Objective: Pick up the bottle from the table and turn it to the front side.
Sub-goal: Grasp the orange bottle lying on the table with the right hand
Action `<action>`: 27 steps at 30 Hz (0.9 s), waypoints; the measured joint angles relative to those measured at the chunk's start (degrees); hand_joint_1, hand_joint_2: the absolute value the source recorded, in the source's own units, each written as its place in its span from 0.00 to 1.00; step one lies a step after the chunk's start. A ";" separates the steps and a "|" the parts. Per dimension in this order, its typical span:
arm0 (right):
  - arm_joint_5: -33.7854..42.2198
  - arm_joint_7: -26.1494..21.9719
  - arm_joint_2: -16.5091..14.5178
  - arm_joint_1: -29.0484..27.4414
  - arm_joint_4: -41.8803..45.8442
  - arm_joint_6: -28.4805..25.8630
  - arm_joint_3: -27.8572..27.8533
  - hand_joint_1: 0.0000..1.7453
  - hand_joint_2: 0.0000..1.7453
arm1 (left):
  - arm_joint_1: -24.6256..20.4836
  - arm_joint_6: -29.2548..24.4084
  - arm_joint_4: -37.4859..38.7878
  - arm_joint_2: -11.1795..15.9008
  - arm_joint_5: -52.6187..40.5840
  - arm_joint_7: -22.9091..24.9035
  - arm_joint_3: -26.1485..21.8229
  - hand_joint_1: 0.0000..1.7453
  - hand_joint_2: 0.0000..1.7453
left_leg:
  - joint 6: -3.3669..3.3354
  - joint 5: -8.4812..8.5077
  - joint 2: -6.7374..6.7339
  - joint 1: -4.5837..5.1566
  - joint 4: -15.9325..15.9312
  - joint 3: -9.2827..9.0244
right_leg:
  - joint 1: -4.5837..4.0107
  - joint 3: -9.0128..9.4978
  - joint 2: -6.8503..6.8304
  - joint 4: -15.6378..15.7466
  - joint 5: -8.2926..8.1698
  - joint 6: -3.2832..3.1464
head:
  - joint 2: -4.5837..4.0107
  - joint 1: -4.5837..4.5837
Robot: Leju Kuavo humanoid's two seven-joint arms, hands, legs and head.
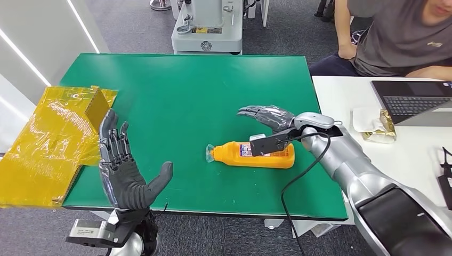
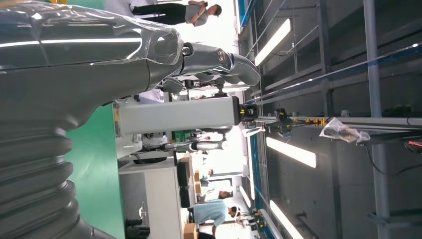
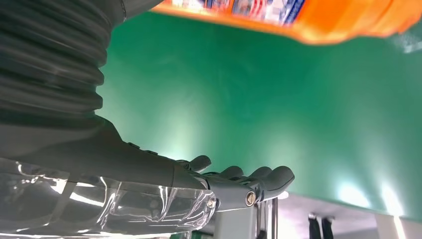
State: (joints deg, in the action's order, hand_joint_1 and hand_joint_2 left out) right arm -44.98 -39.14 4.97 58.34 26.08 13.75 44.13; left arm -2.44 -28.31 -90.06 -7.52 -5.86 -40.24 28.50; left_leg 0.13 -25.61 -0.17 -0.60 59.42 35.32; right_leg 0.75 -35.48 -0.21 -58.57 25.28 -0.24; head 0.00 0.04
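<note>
An orange bottle (image 1: pixel 255 154) with a clear cap lies on its side on the green table (image 1: pixel 181 96), cap pointing left, label facing up. My right hand (image 1: pixel 267 117) hovers just behind and above the bottle, fingers spread, with nothing held. The right wrist view shows the bottle (image 3: pixel 298 20) close beside that hand (image 3: pixel 239 184), with green table between them. My left hand (image 1: pixel 125 170) stands upright at the table's front left edge, palm open, well left of the bottle. In the left wrist view the left hand (image 2: pixel 149 50) holds nothing.
Yellow plastic film (image 1: pixel 48 144) with a cardboard box (image 1: pixel 97 106) lies over the table's left edge. A white table (image 1: pixel 384 160) to the right carries a laptop (image 1: pixel 413 101) and a foil packet (image 1: pixel 381 128). A person (image 1: pixel 400 37) sits behind it. A machine base (image 1: pixel 208 32) stands beyond the green table.
</note>
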 joint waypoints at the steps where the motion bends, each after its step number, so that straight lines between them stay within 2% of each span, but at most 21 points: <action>1: 0.18 0.02 -0.18 -0.29 -0.43 -0.17 0.11 0.00 1.00 | 0.00 0.03 0.02 0.00 0.02 0.00 0.00 0.00 1.00 | 0.00 0.00 0.00 0.00 0.00 0.00 | 0.00 0.00 0.00 0.00 0.00 0.00 | 0.00 0.00; 11: 1.91 0.20 -0.74 -3.29 -3.18 -2.07 0.49 0.00 1.00 | 0.08 1.36 0.11 -0.02 -0.11 0.00 0.00 0.00 1.00 | -0.01 -0.01 0.00 0.00 0.00 0.00 | 0.00 0.00 0.00 0.01 0.00 0.00 | 0.00 0.00; 27: 3.25 -0.08 0.87 -7.00 -4.96 -2.68 0.84 0.00 1.00 | 0.83 1.03 0.56 0.00 -0.48 0.00 0.00 0.00 1.00 | -0.01 -0.01 -0.01 0.00 0.00 -0.01 | 0.00 -0.01 0.01 0.01 0.00 0.00 | 0.00 0.00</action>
State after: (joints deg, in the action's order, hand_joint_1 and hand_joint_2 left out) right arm -41.72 -39.22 5.84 51.33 21.12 11.08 44.97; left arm -1.61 -27.28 -89.50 -7.52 -6.34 -40.24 28.50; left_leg 0.12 -25.63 -0.18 -0.60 59.42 35.32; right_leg 0.75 -35.48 -0.20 -58.56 25.28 -0.23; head 0.00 0.04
